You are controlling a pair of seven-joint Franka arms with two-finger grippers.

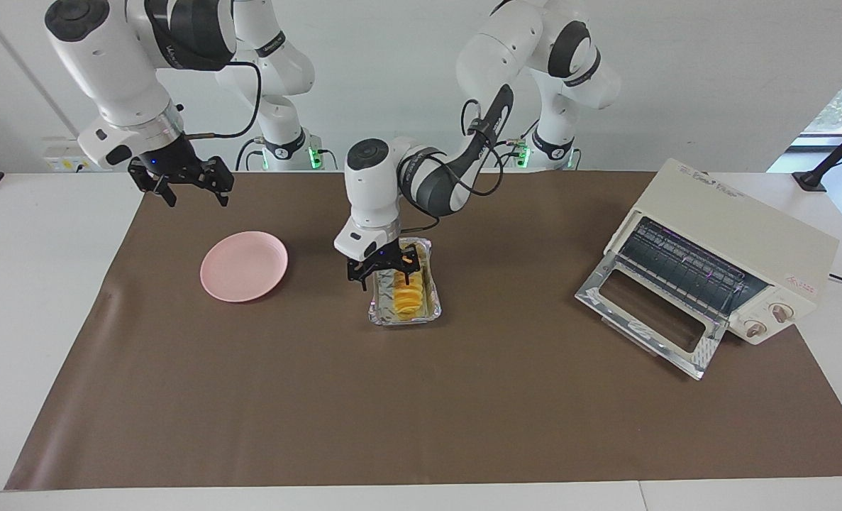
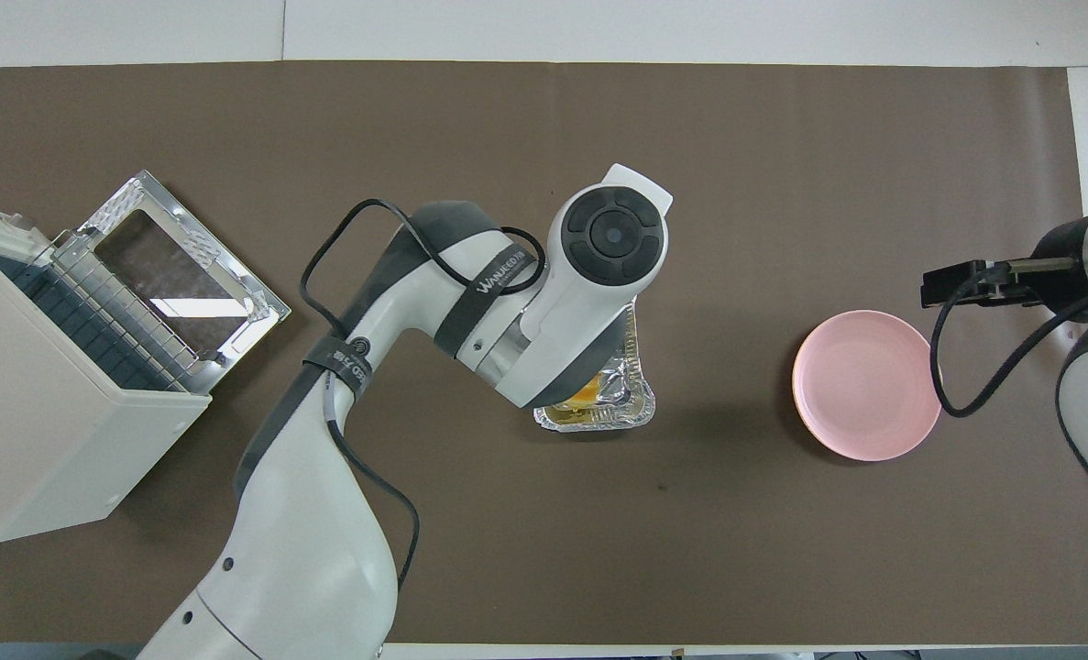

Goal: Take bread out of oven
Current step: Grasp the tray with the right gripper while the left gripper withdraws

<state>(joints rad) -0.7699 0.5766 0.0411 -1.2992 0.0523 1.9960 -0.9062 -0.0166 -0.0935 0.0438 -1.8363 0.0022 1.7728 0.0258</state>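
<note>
The small golden-yellow bread (image 1: pixel 408 289) with slice-like ridges lies in a shiny silver foil tray (image 1: pixel 404 317) near the middle of the brown table mat (image 1: pixel 421 411). It is out of the boxy cream-white oven (image 1: pixel 729 248), which stands well apart at the left arm's end of the table. The oven's shiny glass door (image 1: pixel 651 316) hangs down open, and the wire rack inside shows bare.

The left gripper (image 1: pixel 381 273) hovers just over the bread and the tray. Its black fingers are spread wide and hold nothing. From overhead, the left arm covers most of the tray, so only one end of the tray (image 2: pixel 598 412) peeks out.

A round pink plate (image 1: pixel 244 265) sits beside the tray, toward the right arm's end. The right gripper (image 1: pixel 183 186) waits up in the air near that plate, over the mat's edge. Its fingers are wide apart and hold nothing too.
</note>
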